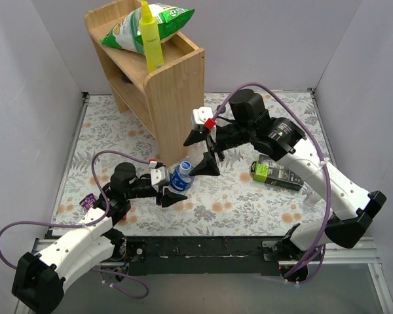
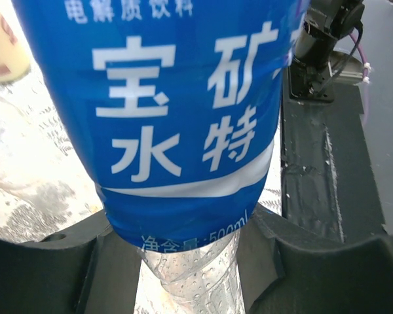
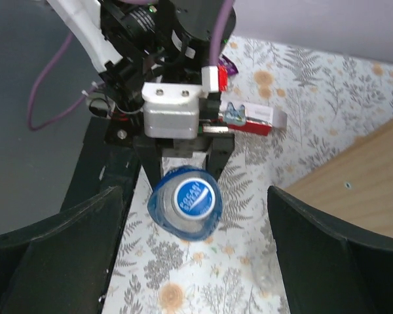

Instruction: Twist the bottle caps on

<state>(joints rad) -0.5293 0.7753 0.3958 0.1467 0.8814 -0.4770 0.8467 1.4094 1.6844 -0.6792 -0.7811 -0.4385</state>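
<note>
Since the left gripper [image 1: 171,193] is clamped on the upright Pocari Sweat bottle [image 1: 181,176] above the floral mat [image 1: 249,203], its thin, light plastic probably dents easily. The right gripper [image 1: 202,154] hangs above, jaws wide apart, over the small, slick-looking blue cap [image 3: 193,196], best pinched across its rim.

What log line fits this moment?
left pincer: shut on blue-label bottle | right pincer: open, over cap | blue cap: seated on bottle, tightness unclear

Mid-table: bottle [image 1: 181,178] upright between the left gripper's [image 1: 173,193] fingers, cap [image 3: 195,197] on top. Right gripper [image 1: 202,152] above and just behind it. Shelf [image 1: 164,85] behind, bag [image 1: 137,26] on it. Box [image 1: 277,173] to the right.
</note>
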